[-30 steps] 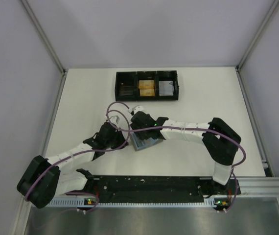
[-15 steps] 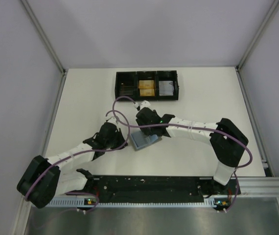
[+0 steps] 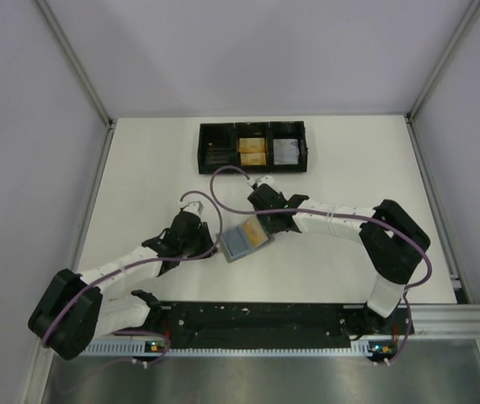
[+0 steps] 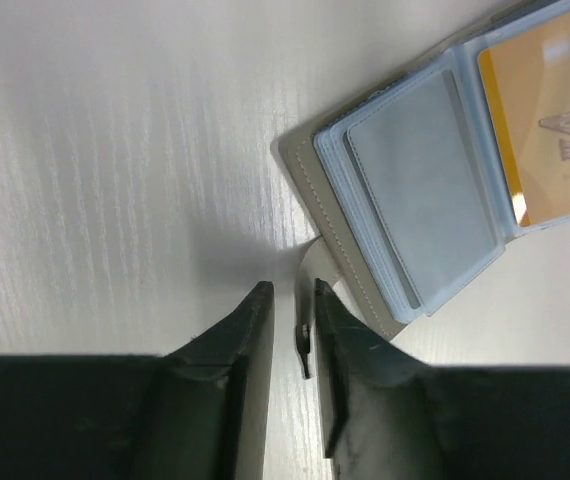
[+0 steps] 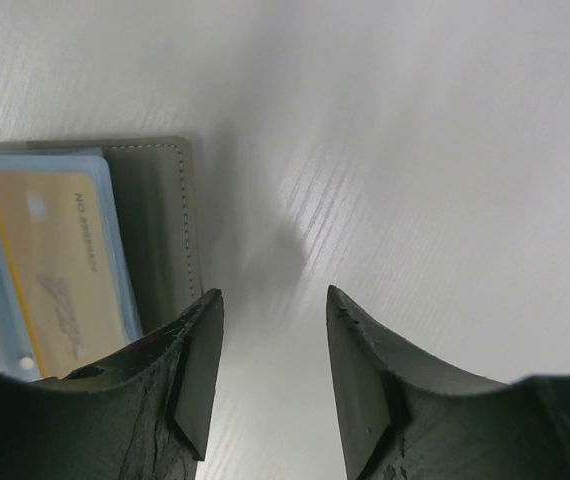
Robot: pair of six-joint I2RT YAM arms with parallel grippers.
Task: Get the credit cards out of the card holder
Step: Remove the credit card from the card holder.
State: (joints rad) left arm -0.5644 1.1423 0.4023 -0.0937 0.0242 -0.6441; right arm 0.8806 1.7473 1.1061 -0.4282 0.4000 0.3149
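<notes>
The card holder (image 3: 246, 241) lay open between your arms: tab (image 4: 310, 278) between barely parted left fingers (image 4: 237, 345), grip unclear; right fingers (image 5: 201, 372) spread empty beside its edge.

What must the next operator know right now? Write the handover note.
Left pincer: nearly closed, with the tab of the card holder in its narrow gap. Whether it grips is unclear.
Right pincer: open and empty, over the table at the holder's edge.
Holder: lies open on the table between both pincers.
Cards: a gold card sits in a sleeve; the grey sleeve beside it may hold another.
Done: holder opened.
Left: pull the cards out.
</notes>
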